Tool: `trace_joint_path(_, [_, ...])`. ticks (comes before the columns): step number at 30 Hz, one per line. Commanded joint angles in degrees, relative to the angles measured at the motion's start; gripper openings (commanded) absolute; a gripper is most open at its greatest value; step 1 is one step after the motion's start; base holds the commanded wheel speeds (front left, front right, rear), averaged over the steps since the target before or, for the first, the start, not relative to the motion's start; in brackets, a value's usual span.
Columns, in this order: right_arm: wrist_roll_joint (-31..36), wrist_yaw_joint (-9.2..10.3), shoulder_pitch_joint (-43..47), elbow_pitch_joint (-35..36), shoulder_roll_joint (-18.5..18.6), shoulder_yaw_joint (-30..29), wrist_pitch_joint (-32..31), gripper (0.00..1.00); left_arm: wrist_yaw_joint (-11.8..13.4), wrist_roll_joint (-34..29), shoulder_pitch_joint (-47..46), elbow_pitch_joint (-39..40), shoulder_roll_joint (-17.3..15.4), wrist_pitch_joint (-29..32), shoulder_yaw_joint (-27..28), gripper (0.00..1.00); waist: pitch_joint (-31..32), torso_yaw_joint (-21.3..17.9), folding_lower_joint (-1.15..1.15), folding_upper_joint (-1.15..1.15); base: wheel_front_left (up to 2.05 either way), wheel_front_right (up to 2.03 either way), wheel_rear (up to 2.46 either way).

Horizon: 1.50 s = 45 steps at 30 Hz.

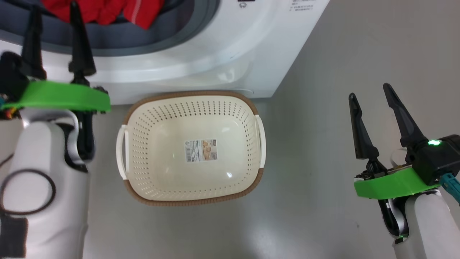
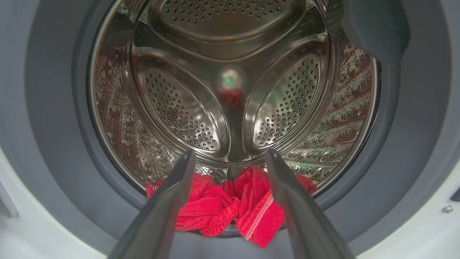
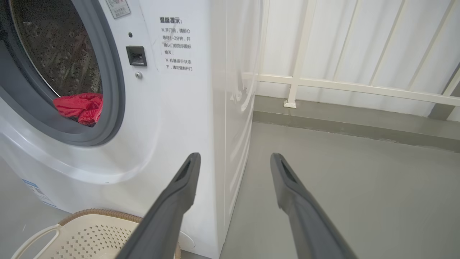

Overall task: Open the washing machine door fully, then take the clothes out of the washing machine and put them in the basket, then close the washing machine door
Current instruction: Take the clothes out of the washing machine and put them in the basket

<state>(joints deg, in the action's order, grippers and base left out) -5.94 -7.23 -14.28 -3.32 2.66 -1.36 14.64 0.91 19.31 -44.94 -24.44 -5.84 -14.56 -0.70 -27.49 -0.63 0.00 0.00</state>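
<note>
Crumpled red clothes (image 2: 214,209), perforated steel drum (image 2: 179,115)

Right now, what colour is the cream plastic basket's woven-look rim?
The cream plastic basket's rim is brown, clearest in the head view.

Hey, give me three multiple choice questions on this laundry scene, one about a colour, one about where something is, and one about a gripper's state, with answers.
1. The basket's rim is: A brown, B green, C black.
2. The clothes lie: A in the basket, B at the drum's front edge, C deep at the drum's back.
3. The left gripper is: A shut on clothes, B open, C shut, empty.
1 A: the woven band is brown. 2 B: red fabric sits at the drum's mouth. 3 B: its fingers stand apart, nothing between.
</note>
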Motion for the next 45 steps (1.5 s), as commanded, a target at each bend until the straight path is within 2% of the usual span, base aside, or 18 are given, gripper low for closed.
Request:
trace_joint_path(1, [0.65, -0.25, -0.97, 1.74, 0.21, 1.14, 0.36, 1.00, -0.37, -0.24, -1.83, 0.25, -2.25, -0.43, 1.86, 1.00, -2.91, -0.88, 0.00, 0.00, 0.00, 0.00, 0.00])
trace_joint_path(11, [0.41, -0.25, -2.91, 1.68, 0.21, 2.22, 0.36, 1.00, -1.35, -1.84, -11.95, -8.53, -3.30, -0.43, 3.45, 1.00, -6.71, -2.45, 0.00, 0.00, 0.00, 0.00, 0.00])
trace_joint_path(13, [0.38, -0.25, -3.26, 1.54, 0.21, 2.45, 0.36, 1.00, -2.07, -2.00, -14.94, -12.75, -3.87, -0.43, 3.07, 1.00, -7.39, -3.03, 0.00, 0.00, 0.00, 0.00, 0.00])
trace_joint_path(18, [0.39, -0.25, -3.69, 1.44, 0.21, 2.72, 0.36, 1.00, -2.00, -2.38, -19.19, -18.82, -5.01, 0.81, 2.50, 1.00, -8.31, -3.96, 0.00, 0.00, 0.00, 0.00, 0.00])
trace_joint_path(23, [0.14, -0.25, -4.65, 1.45, 0.21, 3.32, 0.36, 1.00, 0.32, -4.12, -24.88, -26.92, -7.69, 4.45, 1.46, 1.00, -9.79, -5.60, 0.00, 0.00, 0.00, 0.00, 0.00])
trace_joint_path(33, [-1.00, -0.25, -5.12, 0.91, 0.21, 4.10, 0.36, 1.00, 4.31, -6.88, -29.87, -36.88, -10.86, 13.11, -1.09, 1.00, -11.13, -7.07, 0.00, 0.00, 0.00, 0.00, 0.00])
trace_joint_path(37, [-1.36, -0.25, -5.28, 0.66, 0.21, 4.47, 0.36, 1.00, 5.07, -7.30, -30.72, -38.97, -11.24, 15.28, -1.87, 1.00, -11.19, -7.41, 0.00, 0.00, 0.00, 0.00, 0.00])
trace_joint_path(43, [-1.76, -0.25, -5.39, 0.42, 0.21, 4.83, 0.36, 1.00, 4.61, -7.45, -30.90, -40.48, -11.40, 15.89, -2.78, 1.00, -11.10, -7.80, 0.00, 0.00, 0.00, 0.00, 0.00])
trace_joint_path(44, [-1.79, -0.25, -5.39, 0.41, 0.21, 4.86, 0.36, 1.00, 4.32, -7.37, -30.96, -40.72, -11.50, 15.92, -2.88, 0.32, -11.08, -7.85, 0.00, 0.00, 0.00, 0.00, 0.00])
trace_joint_path(45, [-1.80, -0.25, -5.38, 0.38, 0.21, 4.86, 0.36, 1.00, 4.12, -7.28, -31.03, -40.91, -11.56, 15.80, -2.94, 0.00, -11.06, -7.89, 0.00, 0.00, 0.00, 0.00, 0.00])
